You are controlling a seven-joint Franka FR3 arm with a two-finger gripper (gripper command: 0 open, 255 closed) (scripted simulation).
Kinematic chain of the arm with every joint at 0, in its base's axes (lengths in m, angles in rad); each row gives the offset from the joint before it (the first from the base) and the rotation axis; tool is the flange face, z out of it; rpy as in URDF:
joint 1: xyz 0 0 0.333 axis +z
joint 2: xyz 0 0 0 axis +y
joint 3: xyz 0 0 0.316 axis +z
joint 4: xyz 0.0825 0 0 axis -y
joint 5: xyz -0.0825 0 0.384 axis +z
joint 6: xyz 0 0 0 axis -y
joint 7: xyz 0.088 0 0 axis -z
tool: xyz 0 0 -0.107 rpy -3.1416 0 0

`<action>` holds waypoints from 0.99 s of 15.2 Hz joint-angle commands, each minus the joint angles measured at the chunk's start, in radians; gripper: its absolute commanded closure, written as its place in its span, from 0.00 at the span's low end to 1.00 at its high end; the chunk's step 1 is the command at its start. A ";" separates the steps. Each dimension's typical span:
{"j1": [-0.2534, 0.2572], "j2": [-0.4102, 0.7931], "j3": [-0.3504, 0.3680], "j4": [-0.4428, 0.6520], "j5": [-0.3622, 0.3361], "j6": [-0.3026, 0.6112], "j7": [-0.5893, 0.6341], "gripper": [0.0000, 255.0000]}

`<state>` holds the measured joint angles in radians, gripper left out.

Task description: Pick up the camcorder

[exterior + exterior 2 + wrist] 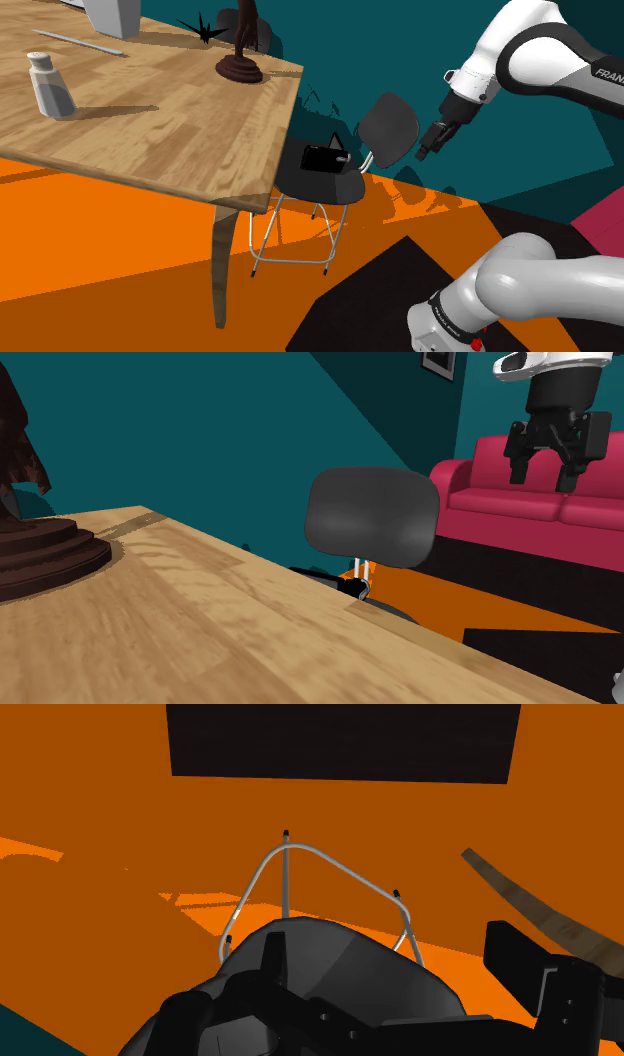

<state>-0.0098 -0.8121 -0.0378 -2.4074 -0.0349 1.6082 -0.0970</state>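
Observation:
The camcorder [325, 158] is a small black box lying on the seat of a dark chair [388, 125] tucked beside the wooden table. In the second exterior view only a sliver of the camcorder [352, 588] peeks out under the chair's backrest [372, 517]. My gripper [425, 150] hangs in the air past the backrest, on the side away from the table, above seat level and touching nothing. Its fingers stand apart and empty in the second exterior view, gripper [543, 472]. In the wrist view my gripper [395, 966] looks down over the backrest top [340, 964].
The wooden table [150, 140] carries a shaker [48, 85], a dark statue base [240, 68] and a thin metal utensil [75, 40]. The chair's metal legs [290, 262] stand on the orange floor. A pink sofa [530, 502] sits behind the gripper against the teal wall.

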 commanded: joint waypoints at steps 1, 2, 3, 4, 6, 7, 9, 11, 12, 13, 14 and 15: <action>0.000 0.000 0.000 0.000 0.000 0.000 0.000 0.00; -0.004 0.038 0.003 0.008 0.002 0.028 0.015 0.00; -0.008 0.077 0.005 0.018 0.004 0.054 0.029 0.00; -0.012 0.116 0.007 0.030 0.005 0.080 0.043 0.00; -0.020 0.195 0.011 0.056 0.008 0.128 0.071 0.00; -0.024 0.235 0.013 0.072 0.009 0.150 0.085 0.00; -0.031 0.315 0.015 0.107 0.010 0.191 0.113 0.00; -0.039 0.395 0.016 0.146 0.010 0.227 0.139 0.00; -0.043 0.436 0.016 0.168 0.010 0.243 0.152 0.00; -0.047 0.476 0.015 0.191 0.010 0.258 0.165 0.00; -0.050 0.516 0.015 0.216 0.010 0.272 0.178 0.00; -0.054 0.556 0.014 0.241 0.010 0.284 0.190 0.00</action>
<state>-0.0582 -0.3001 -0.0206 -2.1955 -0.0237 1.8796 0.0831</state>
